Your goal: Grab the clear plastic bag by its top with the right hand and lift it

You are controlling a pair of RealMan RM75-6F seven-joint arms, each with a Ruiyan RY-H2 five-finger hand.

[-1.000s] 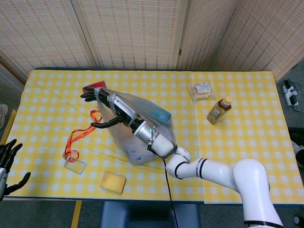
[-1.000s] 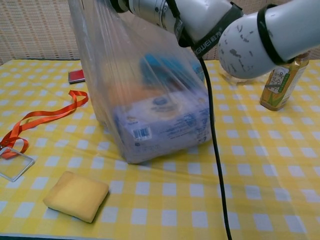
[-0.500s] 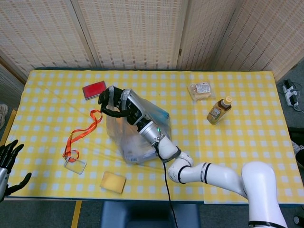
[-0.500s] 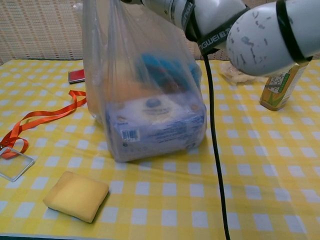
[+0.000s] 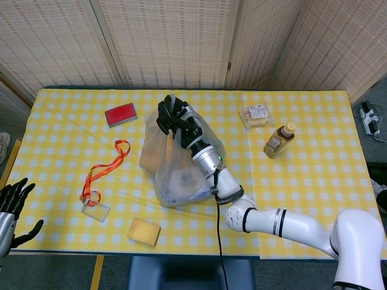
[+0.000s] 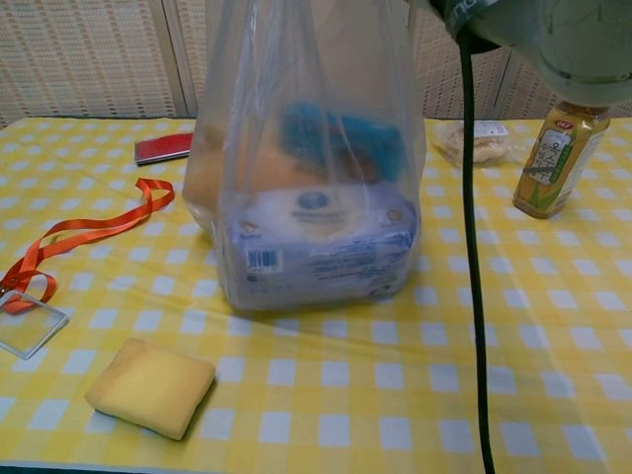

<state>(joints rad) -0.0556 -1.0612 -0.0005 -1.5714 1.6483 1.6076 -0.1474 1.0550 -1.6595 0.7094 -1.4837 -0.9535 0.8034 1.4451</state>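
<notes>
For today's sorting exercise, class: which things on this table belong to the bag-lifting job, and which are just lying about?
Part of the job:
clear plastic bag
right hand, gripping the bag's top

Just lying about:
red card
orange lanyard
yellow sponge
tea bottle
wrapped snack
left hand, holding nothing

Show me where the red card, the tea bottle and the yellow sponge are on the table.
red card (image 5: 121, 114), head view, middle of its top face.
tea bottle (image 6: 556, 163), chest view, on its label.
yellow sponge (image 6: 150, 386), chest view, middle of its top face.
</notes>
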